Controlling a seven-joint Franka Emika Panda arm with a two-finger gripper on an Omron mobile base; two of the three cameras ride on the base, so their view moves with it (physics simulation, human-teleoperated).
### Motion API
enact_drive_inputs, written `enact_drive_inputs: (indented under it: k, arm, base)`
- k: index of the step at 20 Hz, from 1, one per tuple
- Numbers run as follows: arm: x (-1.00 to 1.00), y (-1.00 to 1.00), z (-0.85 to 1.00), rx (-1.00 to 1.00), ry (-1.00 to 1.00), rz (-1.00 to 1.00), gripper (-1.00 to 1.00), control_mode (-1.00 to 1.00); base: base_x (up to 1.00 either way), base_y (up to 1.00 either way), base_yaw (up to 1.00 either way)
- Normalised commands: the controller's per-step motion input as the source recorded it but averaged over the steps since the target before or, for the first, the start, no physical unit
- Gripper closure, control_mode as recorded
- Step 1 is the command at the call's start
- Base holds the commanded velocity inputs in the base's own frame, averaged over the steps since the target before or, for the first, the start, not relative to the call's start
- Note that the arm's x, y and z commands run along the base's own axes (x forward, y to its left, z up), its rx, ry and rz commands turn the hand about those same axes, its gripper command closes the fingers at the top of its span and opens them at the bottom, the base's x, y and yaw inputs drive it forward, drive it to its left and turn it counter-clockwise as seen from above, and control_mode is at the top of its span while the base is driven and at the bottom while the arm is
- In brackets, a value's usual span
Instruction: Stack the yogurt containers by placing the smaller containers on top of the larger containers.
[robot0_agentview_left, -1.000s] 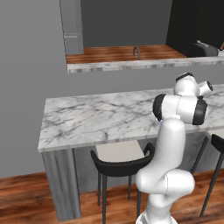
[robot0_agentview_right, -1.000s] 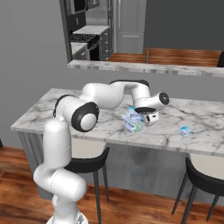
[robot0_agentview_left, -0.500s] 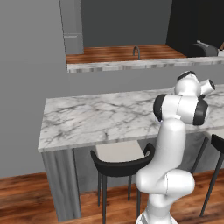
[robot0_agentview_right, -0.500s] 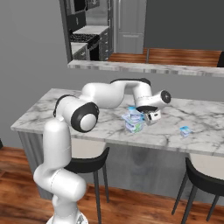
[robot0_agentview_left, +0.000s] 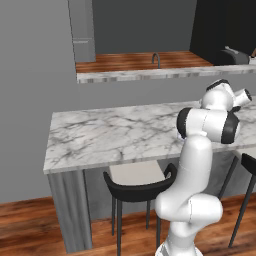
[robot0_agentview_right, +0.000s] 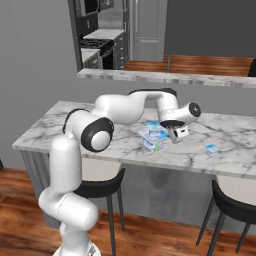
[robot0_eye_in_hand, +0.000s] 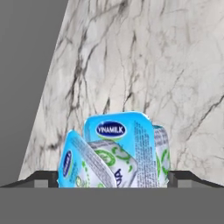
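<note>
On the marble counter (robot0_agentview_right: 90, 131) a cluster of light-blue and white yogurt containers (robot0_agentview_right: 153, 138) sits bunched together. Another small tub (robot0_agentview_right: 212, 149) lies apart to the right. My gripper (robot0_agentview_right: 176, 133) hovers just right of the cluster, jaws wide open and holding nothing. In the hand view a wider blue-lidded tub (robot0_eye_in_hand: 119, 146) sits low between my fingertips (robot0_eye_in_hand: 45, 177), and a narrower tub (robot0_eye_in_hand: 85, 167) leans tilted against its left side. My gripper (robot0_eye_in_hand: 113, 177) stands open around them. Whether the fingers touch a tub I cannot tell.
Black stools (robot0_agentview_right: 98, 184) (robot0_agentview_right: 234, 206) stand under the counter's front edge. A raised back ledge (robot0_agentview_right: 165, 78) with a faucet (robot0_agentview_right: 168, 63) runs behind the counter. Bare marble (robot0_agentview_left: 115, 135) stretches left of the arm, and a grey wall (robot0_eye_in_hand: 26, 78) borders the counter in the hand view.
The hand has drifted slightly to the right and up beside the cluster. The jaws stay wide open and the tubs have not moved.
</note>
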Motion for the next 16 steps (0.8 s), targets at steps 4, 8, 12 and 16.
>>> enact_drive_inputs:
  k: [4, 8, 12, 16]
  arm:
    - [-0.12, -0.19, 0.06, 0.0, 0.03, 0.0, -1.0, -1.0]
    - [-0.1, -0.07, 0.05, 0.0, 0.04, 0.0, -1.0, -1.0]
    - [-0.05, 0.0, 0.05, 0.0, 0.04, 0.02, -1.0, -1.0]
    - [-0.03, 0.0, 0.0, -0.01, 0.03, 0.02, -1.0, -1.0]
  base:
    - [0.0, 0.0, 0.0]
    - [0.0, 0.0, 0.0]
    - [0.0, 0.0, 0.0]
    - [0.0, 0.0, 0.0]
